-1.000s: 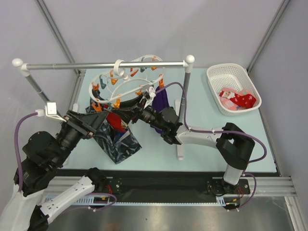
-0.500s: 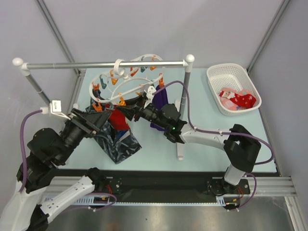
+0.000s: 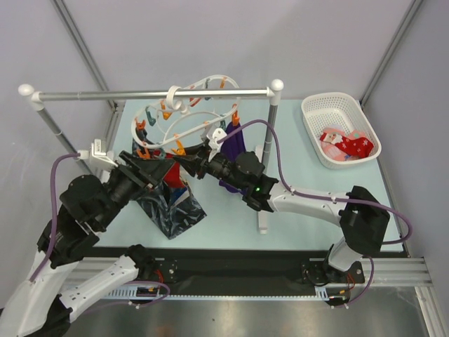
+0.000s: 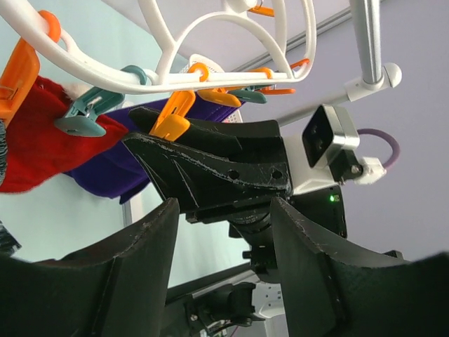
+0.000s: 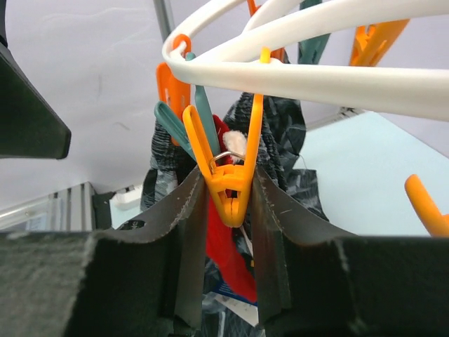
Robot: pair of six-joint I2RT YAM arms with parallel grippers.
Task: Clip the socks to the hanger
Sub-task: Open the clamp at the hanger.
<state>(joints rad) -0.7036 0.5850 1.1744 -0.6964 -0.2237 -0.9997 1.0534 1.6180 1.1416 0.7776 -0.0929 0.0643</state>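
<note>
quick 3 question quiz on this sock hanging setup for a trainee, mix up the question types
1. True or false: the basket is empty.
2. What do the right arm's fingers squeeze? A a teal peg; B an orange peg; C the purple cloth.
3. Fill in: the hanger hangs from the grey ___.

Key
1. False: socks lie in it.
2. B
3. rail
</note>
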